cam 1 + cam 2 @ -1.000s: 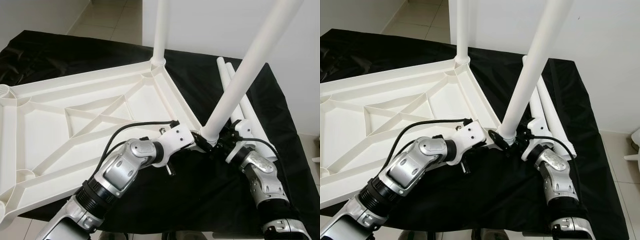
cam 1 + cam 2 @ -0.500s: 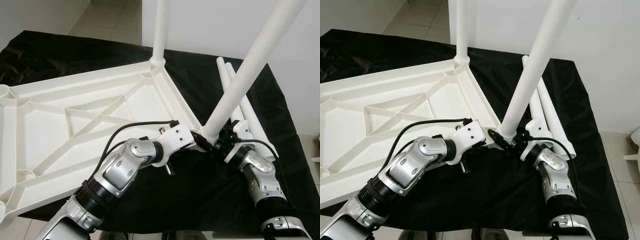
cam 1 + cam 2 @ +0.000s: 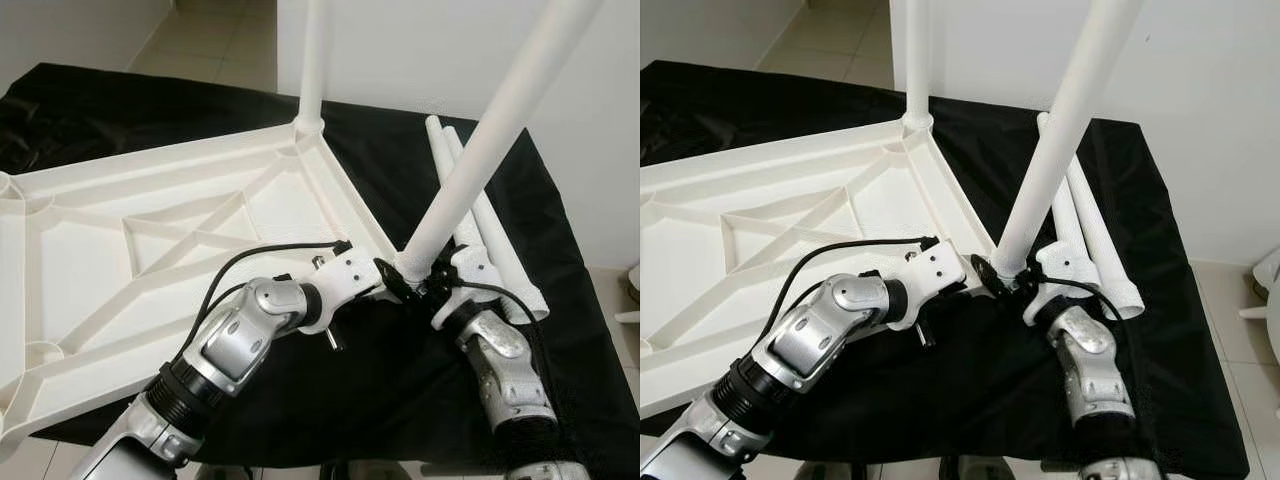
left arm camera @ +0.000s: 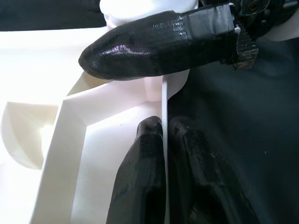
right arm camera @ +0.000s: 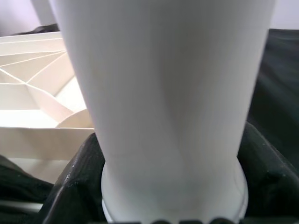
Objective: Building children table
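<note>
The white tabletop [image 3: 180, 230] lies upside down on a black cloth, ribs facing up. One white leg [image 3: 310, 60] stands upright in its far corner socket. A second leg [image 3: 490, 130] leans to the right, its foot at the near right corner. My right gripper [image 3: 432, 287] is shut on that leg's lower end; in the right wrist view the leg [image 5: 168, 102] sits between the black fingers [image 5: 74, 186]. My left gripper [image 3: 395, 283] is shut on the tabletop's thin rim [image 4: 164, 100] beside that corner, a finger [image 4: 145, 154] on each side.
Two loose white legs [image 3: 480, 215] lie side by side on the cloth to the right of the tabletop. The cloth-covered table's right edge [image 3: 585, 300] drops to a tiled floor. A white wall [image 3: 420, 50] stands behind.
My right forearm has swung left, closer under the leaning leg, and the wrist has turned. The leg's foot stays at the corner. The left gripper keeps its hold on the rim.
</note>
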`<state>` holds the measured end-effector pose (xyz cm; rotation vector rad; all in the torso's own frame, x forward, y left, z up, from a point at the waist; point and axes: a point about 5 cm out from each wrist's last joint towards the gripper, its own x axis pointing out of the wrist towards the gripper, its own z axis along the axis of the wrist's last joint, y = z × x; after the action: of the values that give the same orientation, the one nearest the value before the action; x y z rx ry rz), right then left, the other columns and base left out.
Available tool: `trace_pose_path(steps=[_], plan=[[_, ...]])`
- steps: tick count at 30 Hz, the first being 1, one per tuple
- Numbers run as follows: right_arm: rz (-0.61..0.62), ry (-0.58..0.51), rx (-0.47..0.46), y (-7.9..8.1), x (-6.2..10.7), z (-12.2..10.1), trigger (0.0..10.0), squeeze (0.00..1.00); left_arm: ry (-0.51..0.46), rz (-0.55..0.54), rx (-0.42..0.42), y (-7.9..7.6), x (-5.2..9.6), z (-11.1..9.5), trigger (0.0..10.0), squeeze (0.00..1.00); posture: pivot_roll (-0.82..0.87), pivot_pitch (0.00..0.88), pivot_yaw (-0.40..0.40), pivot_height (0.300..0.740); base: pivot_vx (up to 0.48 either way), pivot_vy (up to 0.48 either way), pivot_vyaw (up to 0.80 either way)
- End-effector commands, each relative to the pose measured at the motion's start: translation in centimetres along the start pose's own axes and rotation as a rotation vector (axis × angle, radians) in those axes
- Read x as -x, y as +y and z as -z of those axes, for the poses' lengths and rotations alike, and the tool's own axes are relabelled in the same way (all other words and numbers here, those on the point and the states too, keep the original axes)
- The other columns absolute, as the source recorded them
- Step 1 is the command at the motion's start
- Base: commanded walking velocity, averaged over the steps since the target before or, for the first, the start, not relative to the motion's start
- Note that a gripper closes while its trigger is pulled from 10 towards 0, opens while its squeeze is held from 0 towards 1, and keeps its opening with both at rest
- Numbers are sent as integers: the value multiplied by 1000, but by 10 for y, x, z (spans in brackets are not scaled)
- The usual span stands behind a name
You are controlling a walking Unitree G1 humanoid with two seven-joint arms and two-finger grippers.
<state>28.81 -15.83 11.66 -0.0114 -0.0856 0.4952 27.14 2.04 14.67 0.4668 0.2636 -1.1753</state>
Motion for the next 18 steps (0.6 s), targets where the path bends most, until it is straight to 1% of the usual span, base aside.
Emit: trace_pose_path(steps=[1,2,3,4,5,7,8,9,10,13,18], plan=[[88,70,-35,1,0,9,0,0,38,137,39,-23,-9,11,10000,0,42,117,-64,740,0,0,0],[88,70,-35,1,0,9,0,0,38,137,39,-23,-9,11,10000,0,42,117,-64,740,0,0,0],[157,59,-56,5,-2,8,0,0,38,137,37,-23,-9,10,10000,0,43,114,-64,740,0,0,0],[193,55,-48,7,-3,7,0,0,38,138,36,-23,-9,10,10000,0,43,113,-64,740,0,0,0],[193,55,-48,7,-3,7,0,0,38,138,36,-23,-9,10,10000,0,43,113,-64,740,0,0,0],[347,47,-57,7,-4,8,0,0,39,139,34,-23,-9,11,10000,0,47,108,-68,740,0,0,0],[347,47,-57,7,-4,8,0,0,39,139,34,-23,-9,11,10000,0,47,108,-68,740,0,0,0],[410,50,-59,7,-4,7,0,0,40,140,34,-23,-9,11,10000,0,47,108,-68,740,0,0,0],[477,59,-65,11,-5,7,0,0,41,141,34,-24,-9,11,10000,0,49,105,-67,740,0,0,0],[472,74,-65,15,-6,8,0,0,42,141,34,-24,-9,11,10000,0,50,103,-67,740,0,0,0],[487,83,-81,15,-3,8,0,0,45,143,33,-24,-9,12,10000,0,49,96,-65,740,0,0,0]])
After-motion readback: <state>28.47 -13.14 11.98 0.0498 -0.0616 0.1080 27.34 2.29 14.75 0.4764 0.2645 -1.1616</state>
